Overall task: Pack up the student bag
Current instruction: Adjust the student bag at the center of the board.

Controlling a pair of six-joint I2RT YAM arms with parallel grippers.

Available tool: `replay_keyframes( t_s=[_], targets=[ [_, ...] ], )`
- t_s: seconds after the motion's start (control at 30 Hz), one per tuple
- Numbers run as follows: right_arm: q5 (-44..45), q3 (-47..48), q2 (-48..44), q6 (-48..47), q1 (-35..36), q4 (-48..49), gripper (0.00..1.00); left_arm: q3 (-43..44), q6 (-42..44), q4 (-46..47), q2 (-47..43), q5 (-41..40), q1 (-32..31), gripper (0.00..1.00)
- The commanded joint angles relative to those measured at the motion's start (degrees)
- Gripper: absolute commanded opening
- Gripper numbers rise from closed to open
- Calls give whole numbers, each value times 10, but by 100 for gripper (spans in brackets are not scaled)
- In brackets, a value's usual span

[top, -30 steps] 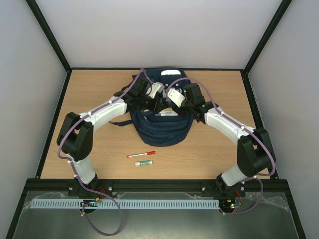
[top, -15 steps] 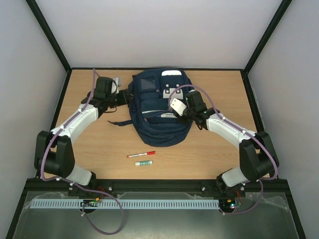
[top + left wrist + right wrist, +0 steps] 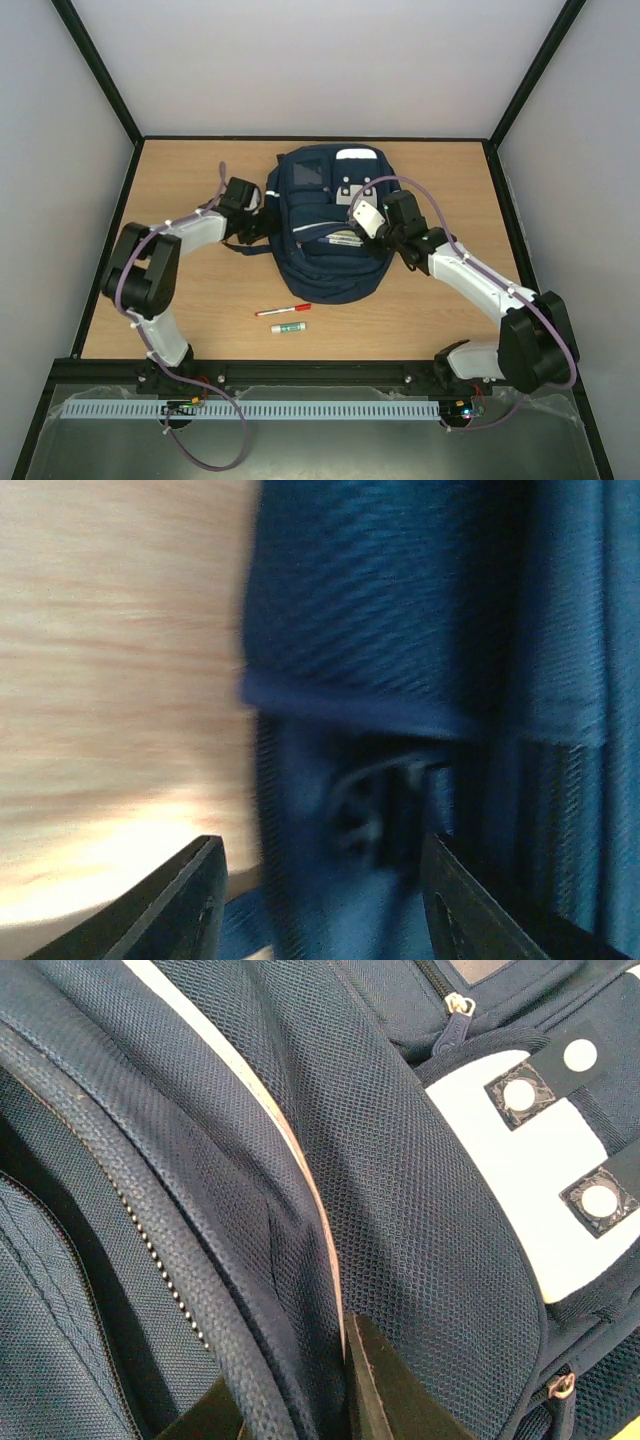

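Found student bag (image 3: 325, 225) flat on counter (image 3: 430, 170), centre frame, slightly toward the top. Noted right pincer (image 3: 290, 1360) narrowed onto a fabric fold beside the open zipper (image 3: 150, 1260), lower middle of the wrist view, apparently holding it. Saw left pincer (image 3: 320, 840) wide at the bag's left side, over a strap buckle (image 3: 370, 810); blurred, gripped nothing. Spotted red pen (image 3: 283, 310) and glue stick (image 3: 288, 327) loose below the bag, lower centre. Judged step as opening the compartment mouth; neither item packed yet. Judged next move to need the mouth kept agape by the right, left kept at the bag's left side.
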Motion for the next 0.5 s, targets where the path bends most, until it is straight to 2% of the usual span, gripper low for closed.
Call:
replay_keyframes(
  t_s=[0.0,0.13,0.2,0.23,0.27,0.3,0.37,0.47],
  targets=[
    [-4,-4,-46,49,3,-61,17,78,1,21,68,22,-54,57],
    [44,-20,-57,51,3,-70,16,156,12,18,129,36,-106,61],
    [56,-25,-62,57,3,-79,16,192,23,11,149,43,-121,67],
    [60,-25,-63,59,3,-89,16,208,32,6,156,46,-126,71],
    [61,-20,-65,64,3,-110,17,220,43,2,158,49,-130,94],
    [64,-15,-66,71,3,-125,17,226,53,1,155,49,-134,98],
    [70,-23,-83,74,3,-130,17,223,66,1,137,40,-138,99],
    [93,-59,-115,63,3,-101,17,228,68,-67,102,-39,-138,99]
  ],
)
